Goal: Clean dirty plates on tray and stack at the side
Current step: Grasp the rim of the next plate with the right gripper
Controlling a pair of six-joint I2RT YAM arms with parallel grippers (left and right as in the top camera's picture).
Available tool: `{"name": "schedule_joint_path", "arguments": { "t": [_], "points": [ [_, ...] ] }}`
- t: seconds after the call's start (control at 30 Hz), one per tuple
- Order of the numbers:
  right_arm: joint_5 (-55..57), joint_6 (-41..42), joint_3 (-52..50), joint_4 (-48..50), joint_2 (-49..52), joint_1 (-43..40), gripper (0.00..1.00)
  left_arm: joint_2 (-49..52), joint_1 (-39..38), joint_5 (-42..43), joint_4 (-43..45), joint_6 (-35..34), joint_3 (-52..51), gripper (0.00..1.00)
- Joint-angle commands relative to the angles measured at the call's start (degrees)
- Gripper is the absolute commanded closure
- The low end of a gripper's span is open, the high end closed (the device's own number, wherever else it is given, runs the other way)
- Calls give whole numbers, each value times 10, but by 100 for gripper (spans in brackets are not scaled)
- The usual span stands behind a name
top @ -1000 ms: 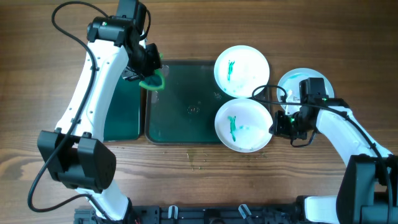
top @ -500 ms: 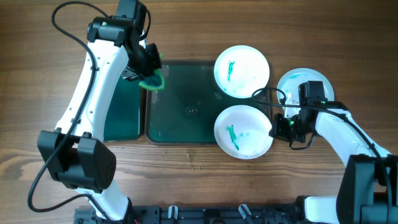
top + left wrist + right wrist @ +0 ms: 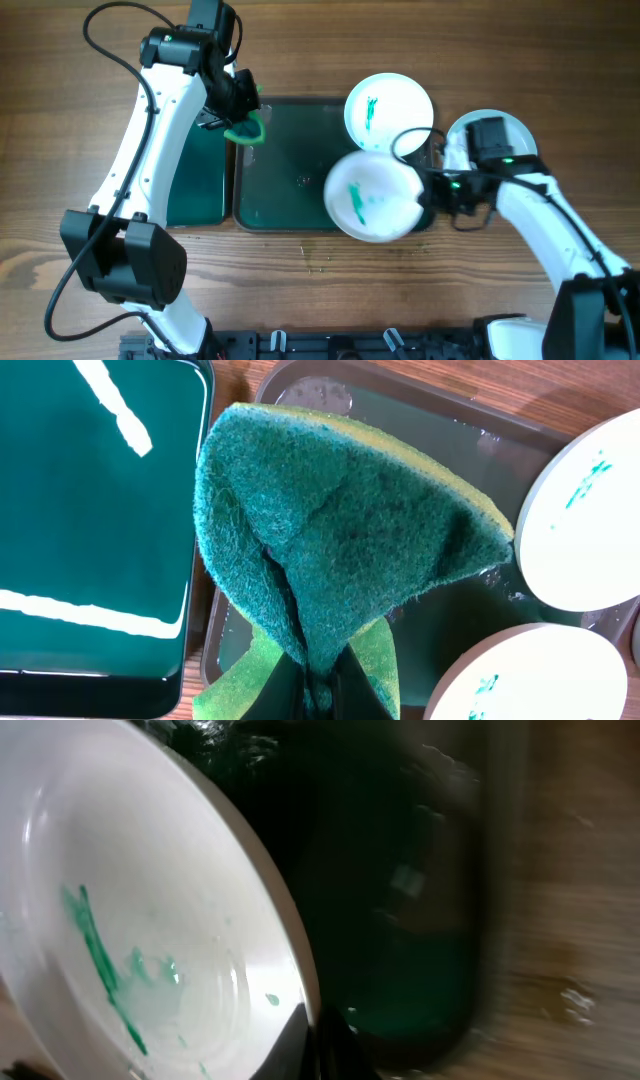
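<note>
Pinches folded green sponge (image 3: 340, 530) in left tool (image 3: 319, 686), pressed tight on it, hovering over tray (image 3: 285, 200) at its 10 o'clock corner. Clamps right tool (image 3: 430, 190) onto 3 o'clock rim of held plate (image 3: 370, 195), tilted up over tray's 4 o'clock part, teal smears on its face unwiped. Shows second plate (image 3: 389, 112) at tray's 1 o'clock corner, overhanging rim, teal streak on it. Shows third plate (image 3: 520, 135) off tray on counter (image 3: 300, 60) at 3 o'clock, partly under right arm, bluish, no clear smear; likely done and start of stack. Leaves sponge well apart from held plate, so no scrubbing yet. Judged roughly a third through: two dirty plates to wipe and stack. Notes small tray (image 3: 195, 190) just beside tray at 9 o'clock.
</note>
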Motion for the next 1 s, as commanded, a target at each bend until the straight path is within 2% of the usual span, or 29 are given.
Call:
{"name": "schedule_joint_path", "arguments": {
  "t": [0.0,0.13,0.23,0.4,0.57,0.73,0.83,0.97],
  "points": [
    [73,177,14,64,-6,105,96,-14,0,-1,4,3,7,96],
    [222,281,14,151,17,208,96,-14,0,-2,4,3,7,96],
    [259,299,20,192,42,236,96,-14,0,-1,4,3,7,96],
    [245,307,57,218,107,249,96,-14,0,-1,7,3,7,96],
    [180,312,110,217,175,257,96,-14,0,-1,9,3,7,96],
    [128,327,123,217,200,258,96,-14,0,-2,11,3,7,96],
    [123,323,123,215,202,257,85,-14,0,-1,12,3,7,96],
    [123,260,128,217,202,257,71,-14,0,-2,16,3,7,96]
  ]
}}
